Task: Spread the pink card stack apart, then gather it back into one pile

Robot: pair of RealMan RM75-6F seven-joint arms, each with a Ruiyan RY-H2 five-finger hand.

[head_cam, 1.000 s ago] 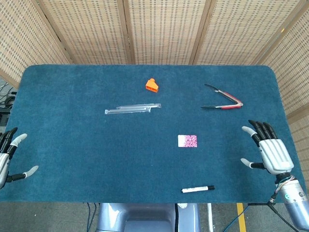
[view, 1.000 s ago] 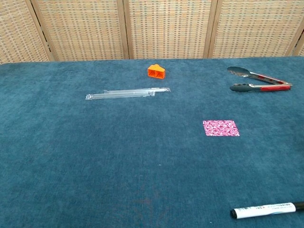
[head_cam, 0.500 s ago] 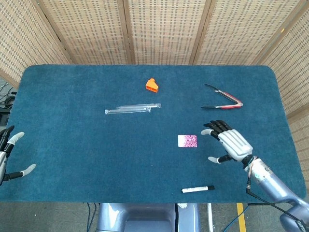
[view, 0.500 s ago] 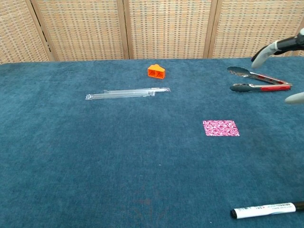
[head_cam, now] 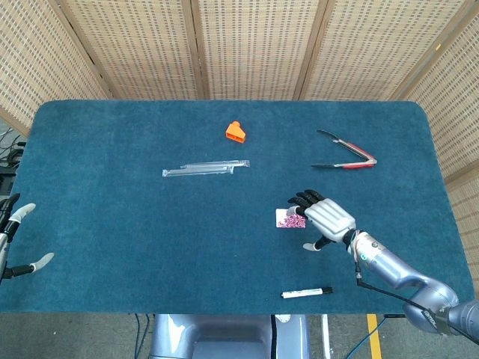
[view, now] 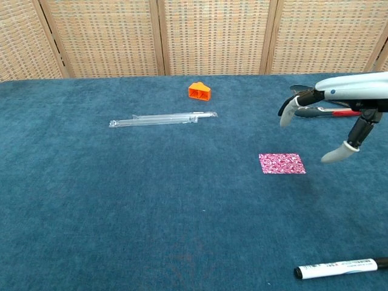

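One pink card stack (head_cam: 290, 218) lies as a single pile right of centre on the blue table (head_cam: 112, 224). The right hand (head_cam: 323, 218) hovers above its right edge, fingers apart, holding nothing. The left hand (head_cam: 13, 239) sits at the frame's lower left edge, fingers spread, empty.

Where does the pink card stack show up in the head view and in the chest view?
Head view: the pink card stack lies right of centre, its right part under the fingers of the right hand.
Chest view: it lies right of centre, fully visible, with the right hand raised above and to its right.
Shared landmark: the black-and-white marker lies nearer the robot than the stack in both.
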